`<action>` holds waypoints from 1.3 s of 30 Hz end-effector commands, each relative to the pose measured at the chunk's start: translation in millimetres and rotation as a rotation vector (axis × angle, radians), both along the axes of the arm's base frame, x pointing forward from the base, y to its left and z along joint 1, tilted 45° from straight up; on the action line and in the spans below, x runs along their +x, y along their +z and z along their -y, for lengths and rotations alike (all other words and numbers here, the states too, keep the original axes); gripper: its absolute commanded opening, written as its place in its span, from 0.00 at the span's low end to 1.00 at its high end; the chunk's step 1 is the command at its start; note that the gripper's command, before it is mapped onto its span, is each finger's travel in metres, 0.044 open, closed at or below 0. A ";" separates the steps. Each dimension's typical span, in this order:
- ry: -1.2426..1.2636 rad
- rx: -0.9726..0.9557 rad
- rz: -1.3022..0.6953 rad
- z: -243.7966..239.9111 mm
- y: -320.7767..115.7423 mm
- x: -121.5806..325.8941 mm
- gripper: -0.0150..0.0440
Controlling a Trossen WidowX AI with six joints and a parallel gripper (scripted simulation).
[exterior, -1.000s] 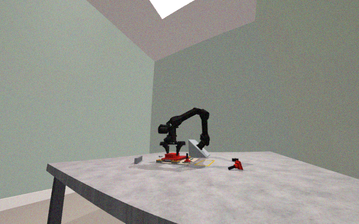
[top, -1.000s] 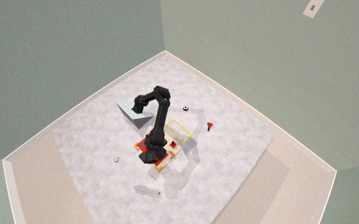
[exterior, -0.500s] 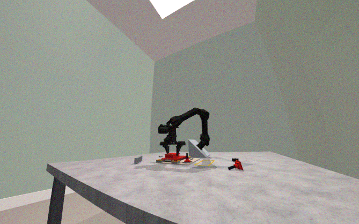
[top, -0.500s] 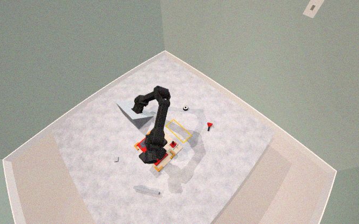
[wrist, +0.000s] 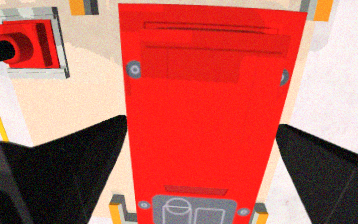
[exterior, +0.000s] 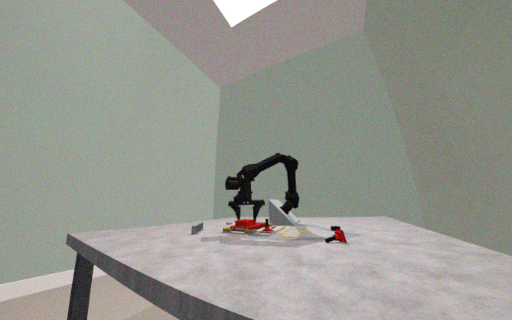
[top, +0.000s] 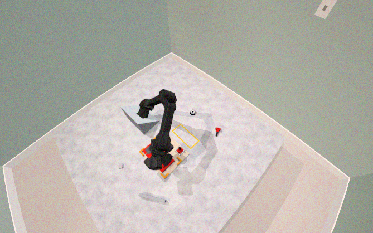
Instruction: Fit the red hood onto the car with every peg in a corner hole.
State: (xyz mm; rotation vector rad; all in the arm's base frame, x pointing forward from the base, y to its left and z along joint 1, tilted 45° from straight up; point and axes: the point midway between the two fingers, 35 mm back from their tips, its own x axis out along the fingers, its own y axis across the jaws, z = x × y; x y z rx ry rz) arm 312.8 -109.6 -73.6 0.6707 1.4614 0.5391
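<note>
The red hood (exterior: 246,223) (wrist: 205,107) sits on the red car chassis (top: 146,151) (wrist: 132,15) in the jig. It looks about level in the exterior view, but seating cannot be judged exactly. My gripper (exterior: 246,220) (wrist: 202,126) is open, with one finger on each side of the hood. In the wrist view narrow gaps show beside the fingertips, and the tips are near roof height in the exterior view. The pegs and corner holes cannot be told apart. A grey panel (wrist: 195,205) shows on the deck. In the top view the arm hides the hood.
The jig's beige board (wrist: 55,110) has orange corner brackets (top: 164,175). A red part with a black knob (top: 179,149) (exterior: 267,227) stands beside the chassis. A yellow outline (top: 189,132), grey wedge (top: 150,126), white-and-black ring (top: 192,112), red-black piece (top: 217,130) and grey bar (top: 153,198) lie around.
</note>
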 end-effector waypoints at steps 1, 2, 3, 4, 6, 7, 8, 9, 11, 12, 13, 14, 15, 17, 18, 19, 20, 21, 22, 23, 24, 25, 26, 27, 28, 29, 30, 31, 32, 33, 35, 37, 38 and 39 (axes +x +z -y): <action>-0.006 -0.017 0.019 27.7 24.6 0.9 1.00; -0.007 -0.017 0.020 34.6 32.2 -0.4 1.00; -0.007 -0.017 0.020 40.3 38.7 -1.7 1.00; -0.007 -0.017 0.021 43.9 42.9 -2.6 1.00; -0.008 -0.017 0.021 45.1 44.3 -2.9 1.00; -0.008 -0.017 0.021 45.1 44.3 -2.9 1.00; -0.008 -0.017 0.021 45.1 44.3 -2.9 1.00; -0.008 -0.017 0.021 45.1 44.3 -2.9 1.00; -0.008 -0.017 0.021 45.1 44.3 -2.9 1.00; -0.008 -0.017 0.021 45.1 44.3 -2.9 1.00; -0.008 -0.017 0.021 45.1 44.3 -2.9 1.00; -0.008 -0.017 0.021 45.1 44.3 -2.9 1.00; -0.008 -0.017 0.021 45.1 44.3 -2.9 1.00; -0.008 -0.017 0.021 45.1 44.3 -2.9 1.00; -0.008 -0.017 0.021 45.1 44.3 -2.9 1.00; -0.008 -0.017 0.021 45.1 44.3 -2.9 1.00; -0.008 -0.017 0.021 45.1 44.3 -2.9 1.00; -0.008 -0.017 0.021 45.1 44.3 -2.9 1.00; -0.008 -0.017 0.021 45.1 44.3 -2.9 1.00; -0.008 -0.017 0.021 45.1 44.3 -2.9 1.00; -0.008 -0.017 0.021 45.1 44.3 -2.9 1.00; -0.008 -0.017 0.021 45.1 44.3 -2.9 1.00; -0.008 -0.017 0.021 45.1 44.3 -2.9 1.00; -0.008 -0.017 0.021 45.1 44.3 -2.9 1.00; -0.008 -0.017 0.021 45.1 44.3 -2.9 1.00; -0.008 -0.017 0.021 45.1 44.3 -2.9 1.00; -0.008 -0.017 0.021 45.1 44.3 -2.9 1.00; -0.008 -0.017 0.021 45.1 44.3 -2.9 1.00; -0.008 -0.017 0.021 45.1 44.3 -2.9 1.00; -0.008 -0.017 0.021 45.1 44.3 -2.9 1.00; -0.008 -0.017 0.021 45.1 44.3 -2.9 1.00; -0.008 -0.017 0.021 45.1 44.3 -2.9 1.00; -0.008 -0.017 0.021 45.1 44.3 -2.9 1.00; -0.008 -0.017 0.021 45.1 44.3 -2.9 1.00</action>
